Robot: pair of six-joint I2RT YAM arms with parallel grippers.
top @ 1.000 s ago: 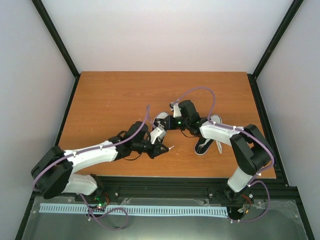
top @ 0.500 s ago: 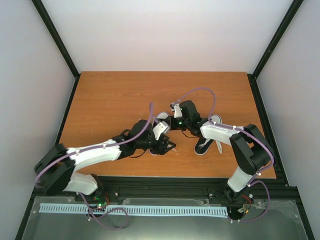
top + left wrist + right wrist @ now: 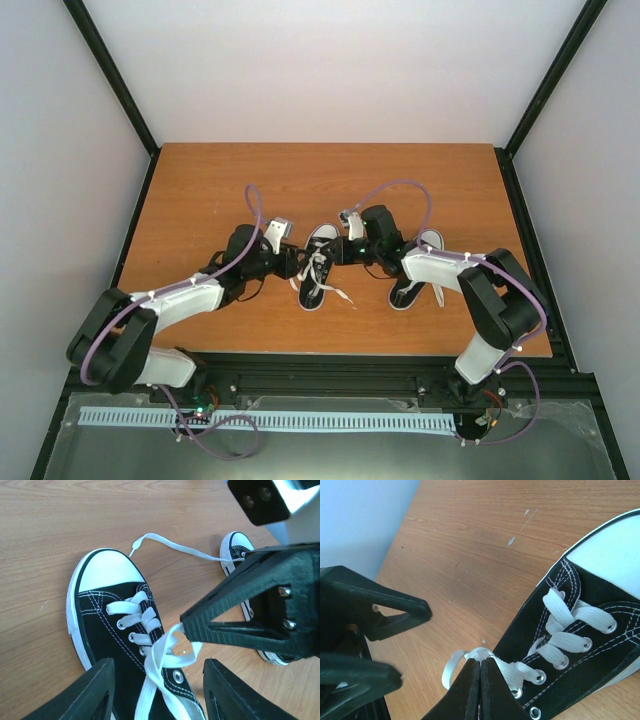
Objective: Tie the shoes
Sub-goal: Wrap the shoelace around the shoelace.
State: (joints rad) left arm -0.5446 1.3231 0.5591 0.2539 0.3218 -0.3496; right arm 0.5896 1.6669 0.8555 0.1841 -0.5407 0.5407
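Observation:
The shoes lie side by side near the table's front: one black sneaker (image 3: 318, 272) with a white toe cap in the middle, the other (image 3: 413, 272) to its right. My right gripper (image 3: 480, 661) is shut on a loop of white lace (image 3: 451, 666) at the middle shoe's (image 3: 580, 630) top eyelets. My left gripper (image 3: 160, 692) stands open just left of that shoe (image 3: 112, 625), its fingers either side of the lace loop (image 3: 167, 642) without touching it. In the left wrist view, the right gripper's fingers (image 3: 250, 605) pinch the loop from the right.
One free lace end (image 3: 170, 547) trails over the wood toward the middle shoe's toe (image 3: 237, 547). Another lace end (image 3: 342, 297) lies to the right of the middle shoe's heel. The orange-brown table (image 3: 300, 180) stretches behind, framed by black rails and white walls.
My left gripper has opened, let go of the lace and swung from the shoe's front to its left side. The right gripper has stayed shut on the lace.

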